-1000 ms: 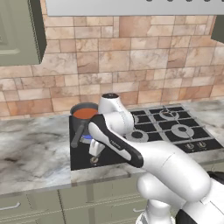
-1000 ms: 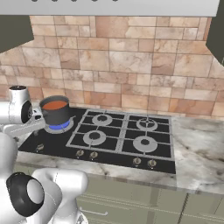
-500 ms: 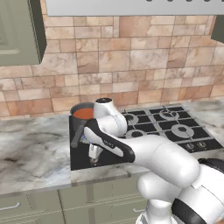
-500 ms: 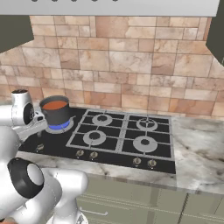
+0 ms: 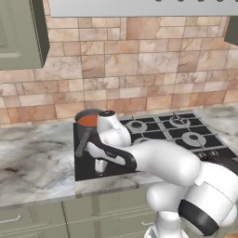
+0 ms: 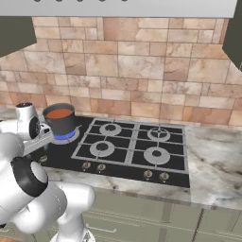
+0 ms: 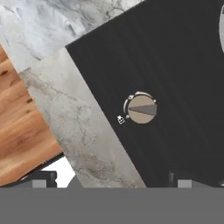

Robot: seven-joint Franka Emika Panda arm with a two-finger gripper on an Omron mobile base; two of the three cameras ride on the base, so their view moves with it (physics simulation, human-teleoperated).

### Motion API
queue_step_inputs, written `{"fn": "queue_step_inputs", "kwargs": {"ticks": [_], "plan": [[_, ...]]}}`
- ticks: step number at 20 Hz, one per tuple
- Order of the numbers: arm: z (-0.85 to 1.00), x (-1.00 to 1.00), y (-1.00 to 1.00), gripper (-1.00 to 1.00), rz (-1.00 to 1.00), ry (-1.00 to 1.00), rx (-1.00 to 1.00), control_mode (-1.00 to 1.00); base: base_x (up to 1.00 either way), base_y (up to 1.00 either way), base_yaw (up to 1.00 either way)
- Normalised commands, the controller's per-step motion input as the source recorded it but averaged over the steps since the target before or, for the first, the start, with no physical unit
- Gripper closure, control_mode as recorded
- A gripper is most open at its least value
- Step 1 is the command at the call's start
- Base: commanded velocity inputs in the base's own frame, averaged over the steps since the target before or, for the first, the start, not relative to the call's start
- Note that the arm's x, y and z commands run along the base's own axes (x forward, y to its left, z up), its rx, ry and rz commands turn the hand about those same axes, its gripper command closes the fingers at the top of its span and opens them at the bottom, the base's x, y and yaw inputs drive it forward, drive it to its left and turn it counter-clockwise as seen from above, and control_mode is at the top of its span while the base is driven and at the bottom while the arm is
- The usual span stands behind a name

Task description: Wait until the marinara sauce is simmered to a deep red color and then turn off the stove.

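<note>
The marinara sauce (image 5: 88, 120) is an orange-red disc in a small dark saucepan (image 6: 60, 123) on the stove's (image 6: 124, 163) back left burner, over a blue flame (image 6: 65, 137). The pan's long handle (image 5: 82, 143) points toward the front. My gripper (image 5: 99, 165) hangs open, pointing down over the stove's front left corner, just in front of the handle. In the hand view a round metallic knob (image 7: 141, 108) lies on the black stove (image 7: 183, 65) straight below, with my gripper (image 7: 111, 181) open and its fingertips (image 7: 41, 179) wide apart above it, holding nothing.
More knobs (image 6: 100, 167) line the stove's front edge, with grey grates (image 6: 130, 142) behind them. Marble counter (image 5: 32, 162) runs to the left and right (image 6: 212, 160). A brick backsplash rises behind. Wood floor (image 7: 19, 127) shows beyond the counter edge.
The hand has dropped slightly toward the stove's front left corner and the arm's elbow has swung over. The jaws stay open. The sauce colour looks the same.
</note>
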Motion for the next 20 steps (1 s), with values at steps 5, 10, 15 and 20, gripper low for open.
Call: {"fn": "queue_step_inputs", "kwargs": {"ticks": [5, 10, 15, 20], "plan": [[-0.32, 0.23, 0.05, -1.0, 0.06, -0.01, 0.0, -1.0, 0.0, 0.0, 0.0], [-0.2, 0.2, 0.18, -1.0, 0.03, 0.0, 0.0, -1.0, 0.0, 0.0, 0.0], [-0.15, 0.21, 0.15, -1.0, 0.01, 0.0, 0.0, -1.0, 0.0, 0.0, 0.0], [-0.15, 0.15, 0.05, -1.0, 0.01, 0.0, 0.0, -1.0, 0.0, 0.0, 0.0]]}}
